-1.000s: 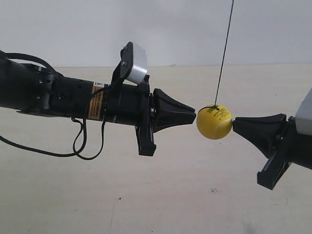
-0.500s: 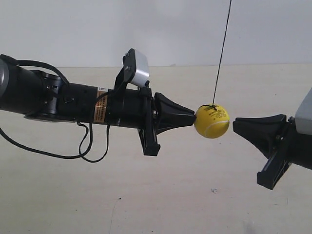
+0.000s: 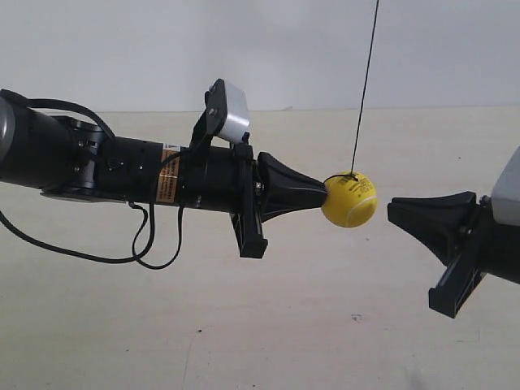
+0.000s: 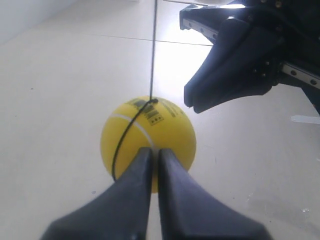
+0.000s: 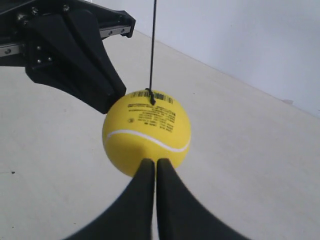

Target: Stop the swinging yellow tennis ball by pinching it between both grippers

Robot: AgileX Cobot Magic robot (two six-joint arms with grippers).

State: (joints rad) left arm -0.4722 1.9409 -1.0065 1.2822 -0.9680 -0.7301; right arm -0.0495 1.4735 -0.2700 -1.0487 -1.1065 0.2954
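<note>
The yellow tennis ball hung on its string, the left gripper touching it at 9 o'clock, the right gripper just clear at 3 o'clock, both pairs of fingers pressed together. Pressed off-centre, I reckoned, it could squirt out sideways.

L gripper & R gripper both closed, tips facing.
</note>
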